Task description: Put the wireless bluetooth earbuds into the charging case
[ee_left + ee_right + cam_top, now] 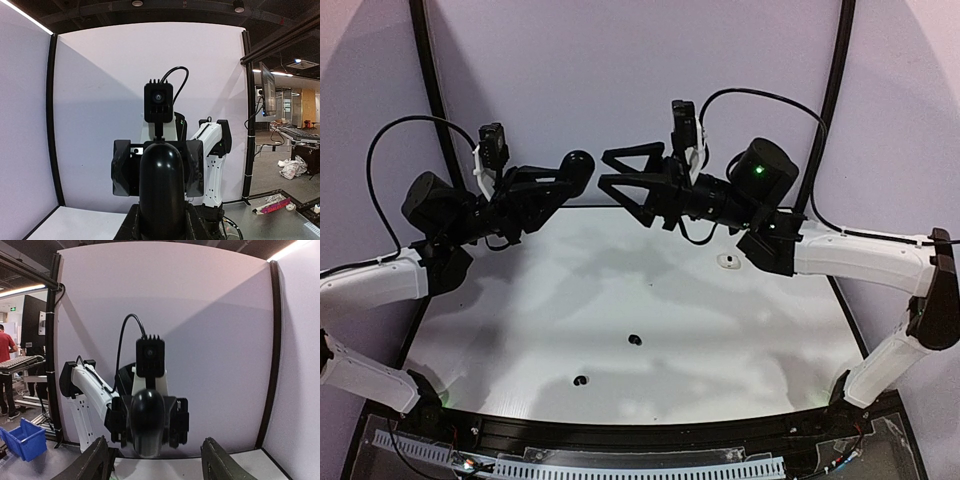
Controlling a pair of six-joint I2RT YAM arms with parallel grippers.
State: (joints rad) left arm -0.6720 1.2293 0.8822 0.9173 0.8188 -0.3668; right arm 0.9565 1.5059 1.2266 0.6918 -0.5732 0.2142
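Both arms held raised, tips facing, prob. to keep table [770, 330] in cam view: L gripper [578, 170] closed around a black rounded object; R gripper [601, 167] spread, empty; earbuds [634, 340] (tiny specks) loose on table below; charging case not visible.

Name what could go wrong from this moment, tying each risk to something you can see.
1. The left pincer grips a black rounded object high above the table; a slip might drop it.
2. The open right pincer faces that object closely, so a misjudged approach could knock it loose.
3. The white earbud lies close to the right arm, and the black earbuds are tiny; a descending arm might sweep them away.
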